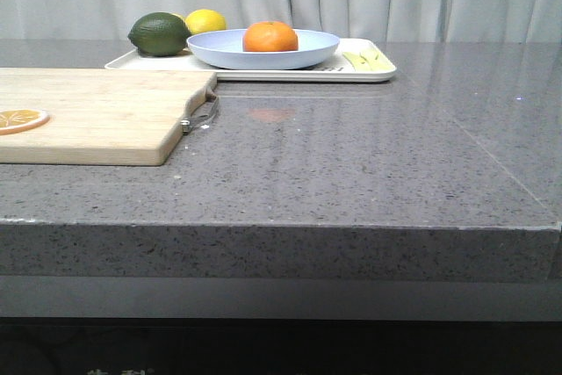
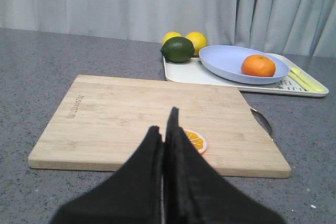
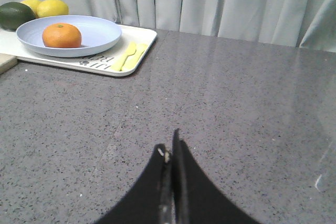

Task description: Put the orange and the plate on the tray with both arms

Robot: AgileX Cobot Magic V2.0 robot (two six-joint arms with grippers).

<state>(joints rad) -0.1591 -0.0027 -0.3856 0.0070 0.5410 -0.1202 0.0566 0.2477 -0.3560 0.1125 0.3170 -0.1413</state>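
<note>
My left claw (image 2: 167, 129): clenched on nothing, above the board (image 2: 157, 121).
My right claw (image 3: 170, 153): clenched, empty, over bare table (image 3: 236, 108).
Slice (image 2: 193, 140): on the board.
Orange (image 1: 270, 37): in the plate (image 1: 224, 48).
Plate: on the tray (image 1: 263, 73), beside avocado (image 1: 159, 33) and lemons (image 1: 205, 20).
</note>
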